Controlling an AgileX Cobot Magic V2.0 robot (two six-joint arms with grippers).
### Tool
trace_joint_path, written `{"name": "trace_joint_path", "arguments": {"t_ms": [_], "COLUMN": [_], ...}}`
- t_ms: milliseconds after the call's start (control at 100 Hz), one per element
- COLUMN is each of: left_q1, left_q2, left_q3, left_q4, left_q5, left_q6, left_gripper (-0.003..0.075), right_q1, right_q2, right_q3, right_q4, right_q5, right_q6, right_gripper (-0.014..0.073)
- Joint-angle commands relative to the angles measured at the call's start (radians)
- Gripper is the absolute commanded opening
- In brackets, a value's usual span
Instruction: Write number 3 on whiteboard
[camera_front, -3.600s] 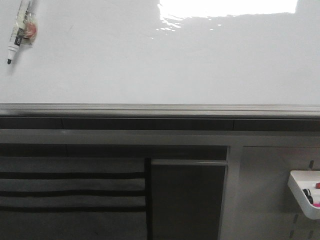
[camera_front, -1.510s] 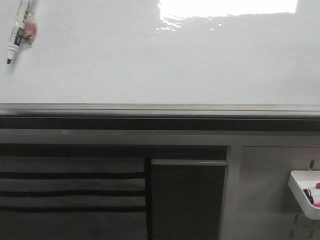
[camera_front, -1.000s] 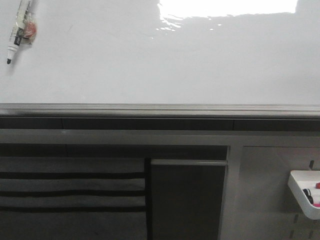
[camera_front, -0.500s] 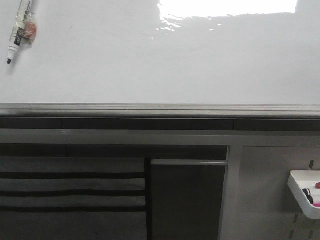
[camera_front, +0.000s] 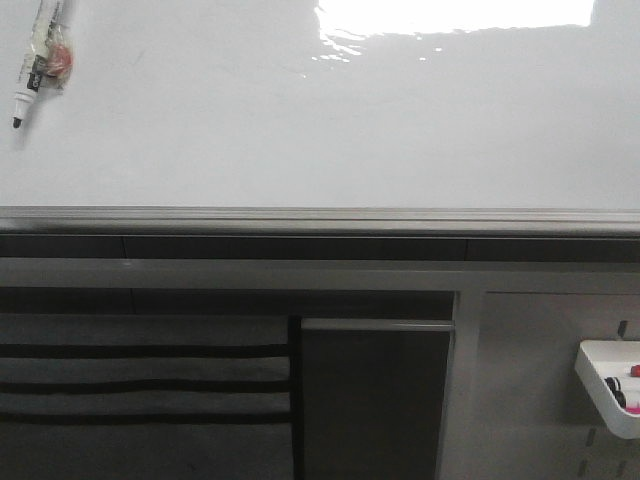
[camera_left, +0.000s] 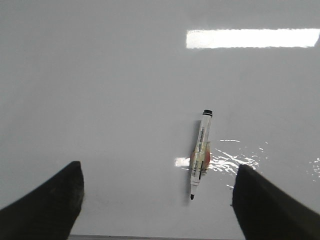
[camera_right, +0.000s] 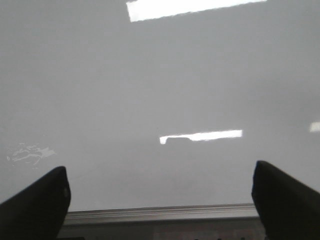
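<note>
One whiteboard (camera_front: 300, 120), bare, no 3 on it. One marker (camera_front: 38, 60) lies upper left of front view, w/ a pink bit on its body. Two grippers: left gripper (camera_left: 157, 200) spread wide, holding nothing; right gripper (camera_right: 160, 200) too. One white tray (camera_front: 605, 385) lower right.

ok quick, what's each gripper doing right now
left gripper: open, holding nothing, marker lying on the whiteboard ahead.
right gripper: open, empty.

Laboratory or workshop test bench: glossy whiteboard (camera_front: 330, 120) with marker (camera_front: 38, 60), grey metal frame (camera_front: 300, 272), wall-hung white plastic tray (camera_front: 600, 385).
</note>
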Motion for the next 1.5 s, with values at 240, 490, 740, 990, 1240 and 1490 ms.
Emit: {"name": "trace_joint_path", "arguments": {"t_ms": [240, 490, 740, 990, 1240, 1490], "left_q1": [-0.155, -0.225, -0.227, -0.227, -0.208, -0.212], "left_q2": [0.129, 0.371, 0.624, 0.877, 1.058, 1.135], "left_q3": [-0.03, -0.03, -0.052, -0.185, -0.323, -0.393], "left_q4": [-0.021, -0.017, -0.017, 0.048, 0.063, 0.074], "left_q5": [0.035, -0.065, -0.268, -0.288, -0.298, -0.301], "left_q6": [0.086, 0.089, 0.099, 0.103, 0.103, 0.103], "left_gripper": [0.0565, 0.0565, 0.0565, 0.0551, 0.0463, 0.04], "right_q1": [-0.005, -0.005, -0.005, -0.005, -0.005, -0.005], "right_q2": [0.114, 0.197, 0.201, 0.201, 0.201, 0.201], "right_q3": [-0.138, -0.205, -0.205, -0.205, -0.205, -0.205], "right_q4": [0.066, 0.43, 0.448, 0.448, 0.448, 0.448], "right_q5": [0.176, 0.279, 0.275, 0.275, 0.28, 0.295], "right_q6": [-0.138, -0.482, -0.492, -0.492, -0.492, -0.492], "right_gripper": [0.0665, 0.0665, 0.0665, 0.0665, 0.0665, 0.0665]}}
